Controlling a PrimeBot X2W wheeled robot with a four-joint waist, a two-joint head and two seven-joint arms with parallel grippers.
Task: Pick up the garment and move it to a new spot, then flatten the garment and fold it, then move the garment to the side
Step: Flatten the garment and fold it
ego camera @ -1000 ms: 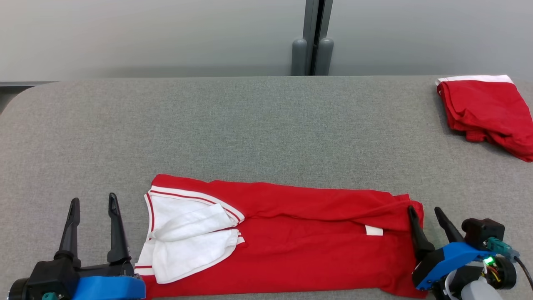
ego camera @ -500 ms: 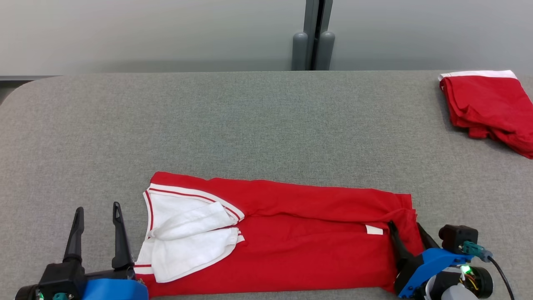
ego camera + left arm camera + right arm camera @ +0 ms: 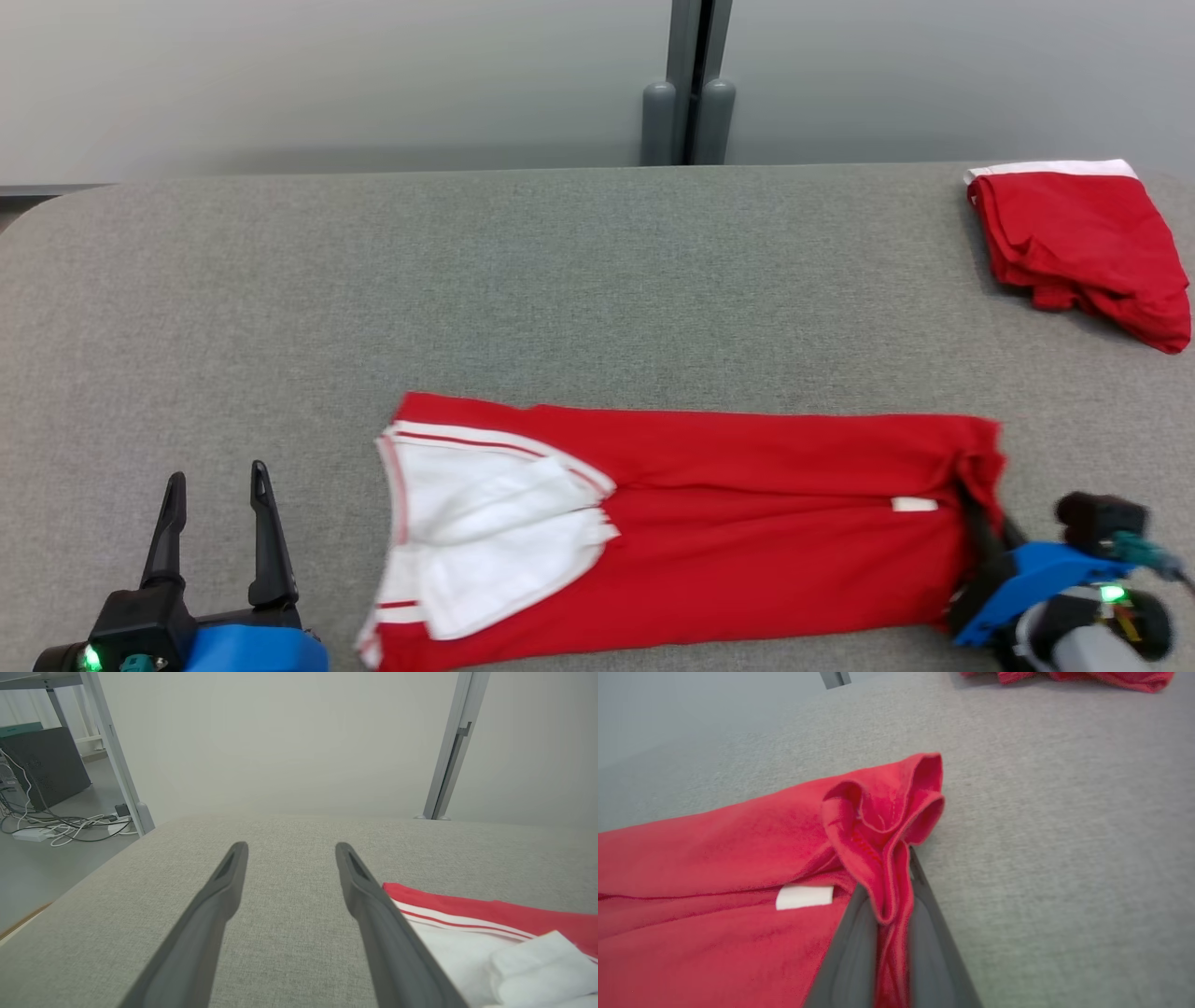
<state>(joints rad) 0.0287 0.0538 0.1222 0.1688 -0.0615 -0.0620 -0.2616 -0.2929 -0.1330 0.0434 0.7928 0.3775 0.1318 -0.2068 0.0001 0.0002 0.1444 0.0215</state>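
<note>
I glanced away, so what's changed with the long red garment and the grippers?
The right gripper has shut on the right-end hem of the long red and white folded garment, bunching it, and dragged it rightward across the grey fabric table. The left gripper stays open beside it; the small folded red garment stays at the far corner.

Dark tapered fingers (image 3: 205, 914), blue wrist housings (image 3: 247, 649), green lights (image 3: 1111, 593).

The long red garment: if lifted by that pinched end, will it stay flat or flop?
Probably flop: where the right tool pinches the red garment, the cloth bunches into soft folds. It looks thin and light, so the rest would likely hang and trail. The fuzzy grey table may drag on it.
</note>
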